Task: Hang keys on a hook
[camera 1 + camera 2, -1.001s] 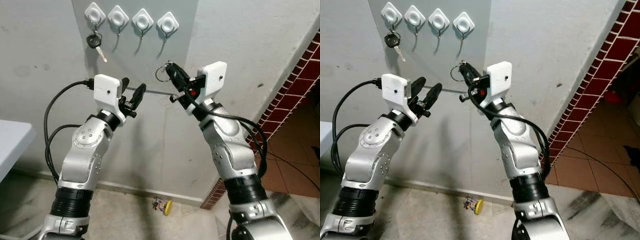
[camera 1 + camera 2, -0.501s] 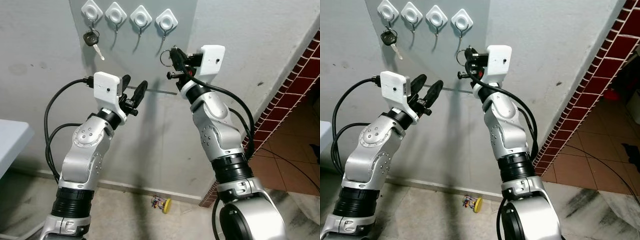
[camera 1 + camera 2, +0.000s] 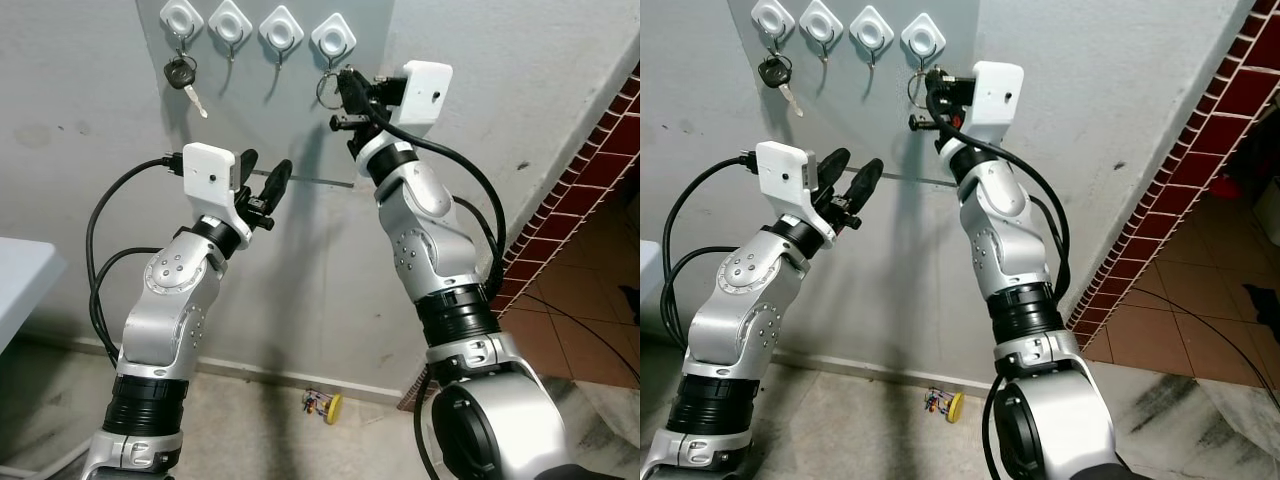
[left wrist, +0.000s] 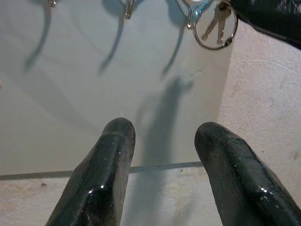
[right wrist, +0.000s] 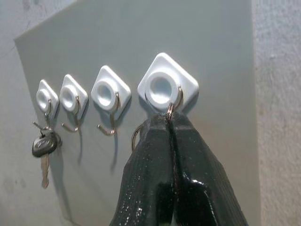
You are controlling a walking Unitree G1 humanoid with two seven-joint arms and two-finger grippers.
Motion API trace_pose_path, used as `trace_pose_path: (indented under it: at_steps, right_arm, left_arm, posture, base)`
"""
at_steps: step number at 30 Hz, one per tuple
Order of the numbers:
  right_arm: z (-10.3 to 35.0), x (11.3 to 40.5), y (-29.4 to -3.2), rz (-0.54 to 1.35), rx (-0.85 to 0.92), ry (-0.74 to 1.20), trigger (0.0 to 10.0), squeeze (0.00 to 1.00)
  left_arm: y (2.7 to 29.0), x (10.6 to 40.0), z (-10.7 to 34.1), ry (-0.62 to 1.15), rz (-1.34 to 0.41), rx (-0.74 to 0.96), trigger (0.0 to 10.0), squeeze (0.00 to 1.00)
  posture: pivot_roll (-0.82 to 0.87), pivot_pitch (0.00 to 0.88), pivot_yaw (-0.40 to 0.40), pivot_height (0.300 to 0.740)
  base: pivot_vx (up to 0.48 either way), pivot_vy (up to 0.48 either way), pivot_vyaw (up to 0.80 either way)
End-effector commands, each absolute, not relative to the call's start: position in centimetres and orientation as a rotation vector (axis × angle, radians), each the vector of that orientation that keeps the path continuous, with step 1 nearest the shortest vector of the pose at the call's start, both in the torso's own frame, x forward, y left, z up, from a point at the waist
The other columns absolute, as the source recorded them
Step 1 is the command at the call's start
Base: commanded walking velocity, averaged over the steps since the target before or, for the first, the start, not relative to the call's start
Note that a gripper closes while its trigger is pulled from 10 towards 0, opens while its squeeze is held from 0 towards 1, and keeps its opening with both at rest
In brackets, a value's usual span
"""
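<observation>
Four white diamond-shaped hooks sit in a row on a grey wall panel (image 3: 290,110). A black car key (image 3: 183,75) hangs from the leftmost hook (image 3: 181,17). My right gripper (image 5: 169,118) is raised to the rightmost hook (image 5: 162,87) and is shut on a silver key ring (image 3: 325,88). The ring touches the hook's metal prong just below the white base. Two small keys dangle inside the ring (image 4: 215,26). My left gripper (image 3: 266,168) stands open, lower and to the left, with nothing between its fingers.
A red brick wall (image 3: 590,170) runs along the right, with brown floor tiles (image 3: 590,340) beyond it. A small colourful object (image 3: 325,406) lies on the floor by the wall's base. A white table corner (image 3: 20,290) juts in at the left.
My right arm has lifted the key ring up and slightly left, from below the hook row to the rightmost hook. The left arm has barely moved.
</observation>
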State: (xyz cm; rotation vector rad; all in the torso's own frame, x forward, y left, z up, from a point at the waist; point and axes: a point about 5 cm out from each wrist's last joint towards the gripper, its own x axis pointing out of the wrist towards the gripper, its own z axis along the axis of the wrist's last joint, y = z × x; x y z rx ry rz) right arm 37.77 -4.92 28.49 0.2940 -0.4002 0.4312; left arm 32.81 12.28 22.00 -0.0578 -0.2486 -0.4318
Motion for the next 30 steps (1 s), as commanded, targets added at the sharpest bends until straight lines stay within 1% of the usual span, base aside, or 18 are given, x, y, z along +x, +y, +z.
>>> trace_pose_path:
  at_steps: [1, 13, 19, 23, 27, 28, 29, 30]
  right_arm:
    - [29.2, 37.9, -4.8, 0.420, 0.307, -0.406, 10.0, 0.00]
    - [30.5, 38.2, -3.8, 0.339, 0.320, -0.347, 10.0, 0.00]
    - [30.4, 37.9, -3.4, 0.342, 0.327, -0.339, 10.0, 0.00]
    - [29.7, 37.7, -3.5, 0.347, 0.344, -0.312, 10.0, 0.00]
    - [28.4, 37.2, -4.3, 0.320, 0.345, -0.267, 10.0, 0.00]
    - [28.3, 37.1, -4.4, 0.316, 0.343, -0.264, 10.0, 0.04]
    - [28.1, 37.0, -4.6, 0.310, 0.340, -0.261, 10.0, 0.03]
    - [28.0, 37.0, -4.7, 0.307, 0.342, -0.255, 10.0, 0.05]
  left_arm:
    - [12.1, 32.7, 22.9, -0.275, -0.438, -0.055, 10.0, 0.00]
    - [12.2, 32.6, 22.8, -0.270, -0.432, -0.061, 10.0, 0.00]
    - [12.3, 32.6, 22.8, -0.268, -0.427, -0.064, 10.0, 0.00]
    - [12.3, 32.5, 22.8, -0.269, -0.424, -0.063, 10.0, 0.00]
    - [12.4, 32.4, 22.7, -0.268, -0.420, -0.068, 10.0, 0.00]
    - [12.4, 32.4, 22.7, -0.265, -0.420, -0.070, 10.0, 0.00]
    - [12.4, 32.4, 22.7, -0.263, -0.420, -0.072, 10.0, 0.00]
    - [12.4, 32.4, 22.6, -0.263, -0.421, -0.072, 10.0, 0.00]
  posture:
    - [0.04, 0.074, -0.063, 0.740]
    - [0.04, 0.080, -0.064, 0.740]
    - [0.05, 0.080, -0.070, 0.740]
    - [0.05, 0.078, -0.073, 0.740]
    - [0.05, 0.074, -0.073, 0.740]
    - [0.05, 0.074, -0.073, 0.740]
    - [0.05, 0.072, -0.074, 0.740]
    - [0.05, 0.070, -0.074, 0.740]
  base:
    - [0.000, 0.000, 0.00]
    - [0.000, 0.000, 0.00]
    - [0.000, 0.000, 0.00]
    - [0.000, 0.000, 0.00]
    - [0.000, 0.000, 0.00]
    - [0.000, 0.000, 0.00]
    - [0.000, 0.000, 0.00]
    - [0.000, 0.000, 0.00]
